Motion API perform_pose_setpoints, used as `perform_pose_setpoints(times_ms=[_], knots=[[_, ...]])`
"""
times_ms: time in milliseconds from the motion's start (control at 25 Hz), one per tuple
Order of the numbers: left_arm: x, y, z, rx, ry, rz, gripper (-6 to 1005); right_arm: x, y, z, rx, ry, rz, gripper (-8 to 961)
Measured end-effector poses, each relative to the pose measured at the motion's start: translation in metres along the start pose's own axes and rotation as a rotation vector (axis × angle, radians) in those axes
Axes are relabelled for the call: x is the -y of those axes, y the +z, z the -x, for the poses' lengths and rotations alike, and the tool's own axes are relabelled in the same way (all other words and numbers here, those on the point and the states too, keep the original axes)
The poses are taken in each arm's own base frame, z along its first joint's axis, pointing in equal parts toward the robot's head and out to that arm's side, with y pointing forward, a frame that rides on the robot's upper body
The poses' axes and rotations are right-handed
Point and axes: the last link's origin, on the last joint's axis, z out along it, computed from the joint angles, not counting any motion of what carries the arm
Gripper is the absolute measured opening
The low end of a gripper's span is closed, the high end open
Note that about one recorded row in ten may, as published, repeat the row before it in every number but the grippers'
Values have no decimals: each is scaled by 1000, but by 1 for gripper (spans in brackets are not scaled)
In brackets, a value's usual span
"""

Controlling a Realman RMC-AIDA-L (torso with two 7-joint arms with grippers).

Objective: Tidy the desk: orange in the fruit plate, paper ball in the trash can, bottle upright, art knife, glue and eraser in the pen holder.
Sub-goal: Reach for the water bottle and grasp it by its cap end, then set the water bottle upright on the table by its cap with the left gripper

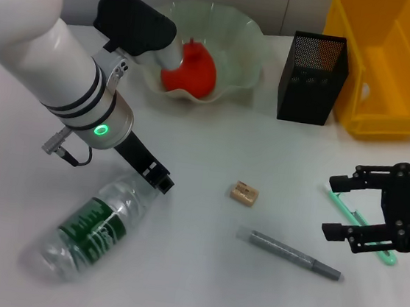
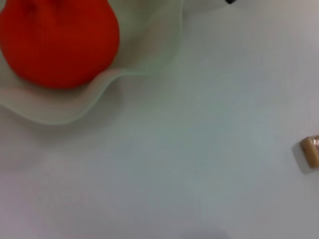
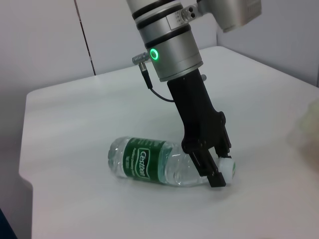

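Note:
A clear bottle (image 1: 92, 230) with a green label lies on its side at the front left, also seen as the bottle (image 3: 149, 162) in the right wrist view. My left gripper (image 1: 159, 180) is closing on its neck, just behind the white cap (image 3: 228, 167). The orange (image 1: 190, 72) lies in the pale green fruit plate (image 1: 247, 47). On the table lie the tan eraser (image 1: 244, 193) and the grey glue stick (image 1: 290, 253). My right gripper (image 1: 337, 207) stands open over the green art knife (image 1: 361, 224). The black mesh pen holder (image 1: 311, 78) stands behind. The paper ball is out of view.
A yellow trash can (image 1: 392, 71) stands at the back right beside the pen holder. The left wrist view shows the orange (image 2: 57, 42), the plate rim (image 2: 149, 55) and the eraser (image 2: 311, 151). The table's left edge (image 3: 25, 164) lies beyond the bottle.

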Motion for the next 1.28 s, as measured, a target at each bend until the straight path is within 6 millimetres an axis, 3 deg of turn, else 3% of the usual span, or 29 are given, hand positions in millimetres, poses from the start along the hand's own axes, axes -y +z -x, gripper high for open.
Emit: perform_pose_setpoints(times_ms=[360, 720, 840, 920, 1160, 1280], knots=[[-2, -4, -4, -22, 26, -4, 446, 0, 0, 1, 11, 0, -1, 768], [3, -38, -1, -145, 12, 0, 446, 0, 1, 3, 38, 8, 4, 768], [15, -54, 9, -209, -19, -5, 446, 0, 1, 6, 60, 6, 5, 768], [29, -71, 29, -288, -58, -34, 446, 0, 0, 8, 85, 7, 1, 768], [39, -90, 54, -385, -96, -46, 445, 0, 2, 9, 101, 21, 5, 768], [47, -102, 81, -482, -125, -48, 445, 0, 3, 11, 113, 33, 11, 768]])
